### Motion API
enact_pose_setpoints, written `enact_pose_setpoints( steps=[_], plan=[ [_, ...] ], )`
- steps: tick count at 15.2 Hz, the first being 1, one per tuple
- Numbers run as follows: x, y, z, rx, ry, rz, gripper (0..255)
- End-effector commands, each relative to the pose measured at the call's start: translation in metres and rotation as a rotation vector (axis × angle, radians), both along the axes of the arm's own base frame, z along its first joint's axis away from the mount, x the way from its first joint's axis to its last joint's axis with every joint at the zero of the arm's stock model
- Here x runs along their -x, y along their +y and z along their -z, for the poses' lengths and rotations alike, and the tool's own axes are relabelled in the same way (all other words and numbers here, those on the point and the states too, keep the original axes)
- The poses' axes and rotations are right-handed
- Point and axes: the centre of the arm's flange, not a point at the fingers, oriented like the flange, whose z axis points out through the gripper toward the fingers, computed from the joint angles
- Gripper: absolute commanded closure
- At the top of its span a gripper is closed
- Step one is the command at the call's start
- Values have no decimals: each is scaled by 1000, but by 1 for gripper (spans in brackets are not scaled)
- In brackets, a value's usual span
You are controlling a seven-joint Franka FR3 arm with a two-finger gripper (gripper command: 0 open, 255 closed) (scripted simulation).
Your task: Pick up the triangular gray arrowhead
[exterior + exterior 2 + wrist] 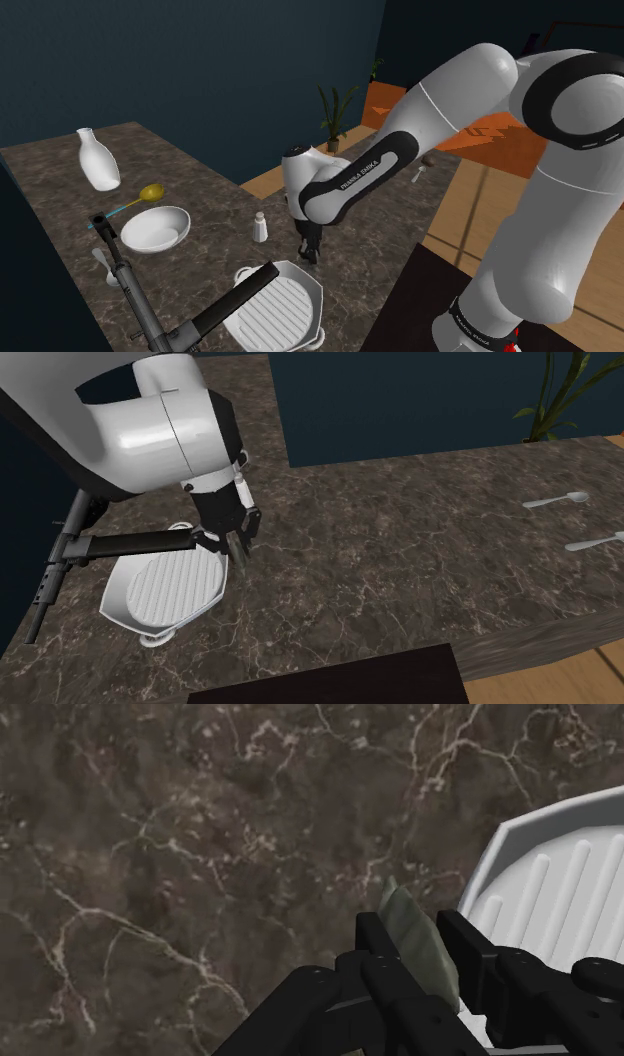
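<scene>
The gripper (420, 966) is nearest in the wrist view. Its fingers (378, 954) stand narrow, clamped on the arrowhead (413, 936). That is a flat grey-green flake, and its point juts out past the fingertips. It sits over the dark marble counter (150, 824), just beside the rim of the pan (560, 884), which is white and ridged. Whether the arrowhead touches the counter or is clear of it, I cannot tell.

In the shoulder view, left to right:

- A white bottle (97, 160) stands at the far left.
- A white spoon (103, 263) lies nearer, just beside a long black bar (128, 285) that runs toward the near edge.
- A yellow spoon (151, 190) with a blue handle lies just beyond the white bowl (155, 228).
- A small shaker (260, 227) stands upright mid-counter, between the bowl and the gripper.
- The pan, with its small white loop handles, rests near the camera.
- The gripper hangs down to the counter just right of the shaker, beyond the pan.
- A plant (335, 112) stands far off, past the counter.

In the second exterior view the gripper sits at the pan's right rim. Two pale spoons (557, 501) lie well apart from it at the far right.
</scene>
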Motion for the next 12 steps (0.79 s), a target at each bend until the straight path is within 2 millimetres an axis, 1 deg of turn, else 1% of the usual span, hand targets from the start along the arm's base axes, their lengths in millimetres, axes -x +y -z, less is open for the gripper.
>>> enact_pose_setpoints(
  steps=[1,10,12],
  plan=[
    [0,0,-11,0,0,0,255],
    [0,0,-59,0,0,0,255],
    [0,0,-59,0,0,0,255]
  ],
)
